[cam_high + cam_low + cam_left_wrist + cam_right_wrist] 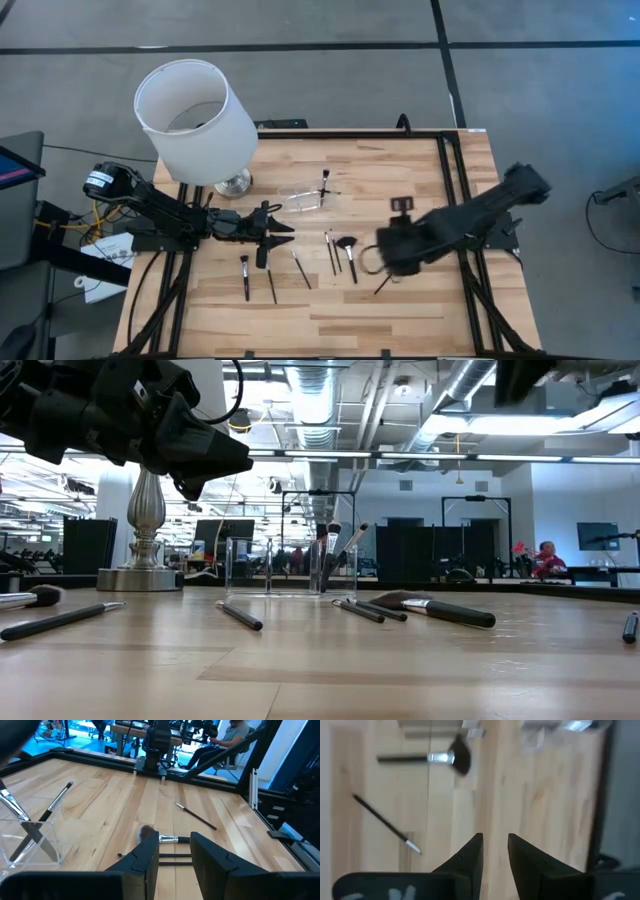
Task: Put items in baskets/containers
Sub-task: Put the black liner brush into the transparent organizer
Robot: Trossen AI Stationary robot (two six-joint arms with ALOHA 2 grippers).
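Wood table (400, 300), scattered brushes (350, 255), clear holder (305, 196), open-plan workshop behind

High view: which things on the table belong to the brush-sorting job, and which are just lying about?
Part of the job:
- loose makeup brushes on the wood
- clear holder, with brushes already in it
- left pincer, empty, near the brushes
- right pincer, empty, over the table

Just there:
- white lampshade on its silver base
- person in the room behind
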